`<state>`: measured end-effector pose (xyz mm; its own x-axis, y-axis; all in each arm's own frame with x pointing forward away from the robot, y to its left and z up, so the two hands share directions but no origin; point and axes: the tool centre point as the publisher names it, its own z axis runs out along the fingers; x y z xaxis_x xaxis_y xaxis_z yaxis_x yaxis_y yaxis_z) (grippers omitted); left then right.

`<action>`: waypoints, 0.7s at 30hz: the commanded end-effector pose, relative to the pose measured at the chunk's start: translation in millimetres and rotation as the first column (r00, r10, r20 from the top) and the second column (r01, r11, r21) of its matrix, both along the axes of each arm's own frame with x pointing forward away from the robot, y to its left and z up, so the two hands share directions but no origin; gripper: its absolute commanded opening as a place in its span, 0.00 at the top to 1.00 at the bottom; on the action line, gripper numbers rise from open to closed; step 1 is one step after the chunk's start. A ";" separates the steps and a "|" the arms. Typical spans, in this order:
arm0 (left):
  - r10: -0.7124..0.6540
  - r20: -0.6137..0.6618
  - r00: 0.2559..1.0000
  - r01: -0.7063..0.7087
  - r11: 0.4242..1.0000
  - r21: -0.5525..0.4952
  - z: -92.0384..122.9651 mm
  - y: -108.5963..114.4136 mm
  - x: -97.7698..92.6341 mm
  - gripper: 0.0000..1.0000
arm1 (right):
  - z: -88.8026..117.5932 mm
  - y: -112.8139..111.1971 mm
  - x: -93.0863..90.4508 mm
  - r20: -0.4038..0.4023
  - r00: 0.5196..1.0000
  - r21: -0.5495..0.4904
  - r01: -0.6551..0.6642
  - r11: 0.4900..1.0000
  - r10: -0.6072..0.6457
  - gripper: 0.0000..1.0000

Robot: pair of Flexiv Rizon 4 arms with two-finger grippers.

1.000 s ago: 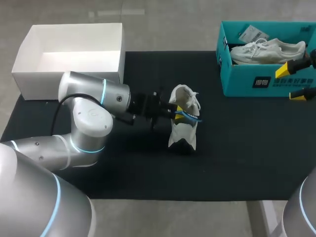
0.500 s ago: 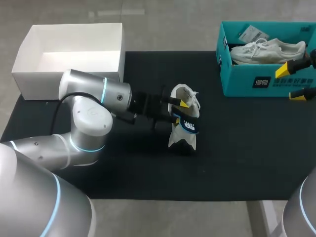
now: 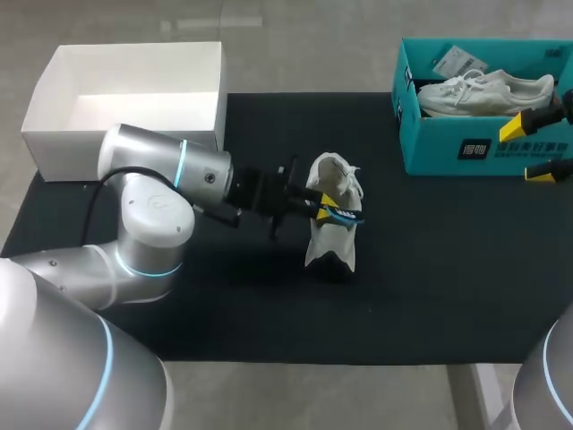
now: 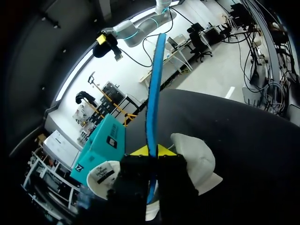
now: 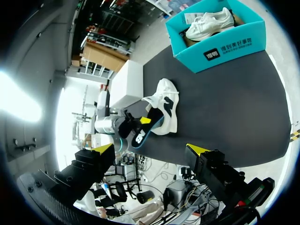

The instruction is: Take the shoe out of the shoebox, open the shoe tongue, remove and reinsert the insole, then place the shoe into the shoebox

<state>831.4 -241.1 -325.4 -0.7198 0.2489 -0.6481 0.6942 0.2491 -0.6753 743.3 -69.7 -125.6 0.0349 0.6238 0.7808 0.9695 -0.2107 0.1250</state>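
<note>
Right now the shoe (image 3: 331, 235) stands on the counter (image 3: 430, 269), out of the shoebox (image 3: 430, 148). My left claw (image 3: 326, 209) pinches the insole (image 4: 151, 108) at its opening. Reinserting and boxing look undone. My right claw (image 3: 535, 149) hangs spread beside the shoebox.

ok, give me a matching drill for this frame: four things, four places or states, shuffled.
Things:
1. insole
2. white box
3. shoebox
4. right gripper

Places or states:
A. far right of the table
B. pinched in the left gripper
C. open, just in front of the shoebox
D. far left of the table

Pairs: 1-B, 2-D, 3-A, 4-C
</note>
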 end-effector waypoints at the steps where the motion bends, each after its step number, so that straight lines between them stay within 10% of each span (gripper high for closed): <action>1: 0.010 -0.001 1.000 -0.010 0.999 0.031 -5.9 -4.5 7.2 1.00 | -0.3 0.4 -0.5 0.000 1.000 -0.001 0.002 1.000 -0.002 0.00; 21: 0.103 -0.049 0.993 -0.100 0.992 0.071 -26.0 2.8 25.0 0.95 | -0.3 0.4 -0.5 0.000 1.000 -0.001 0.002 1.000 -0.002 0.00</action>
<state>855.8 -237.0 -351.1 -0.7749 0.2136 -0.5949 0.6290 0.3538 -0.6922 743.3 -69.7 -125.5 0.0349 0.6239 0.7808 0.9695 -0.2107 0.1250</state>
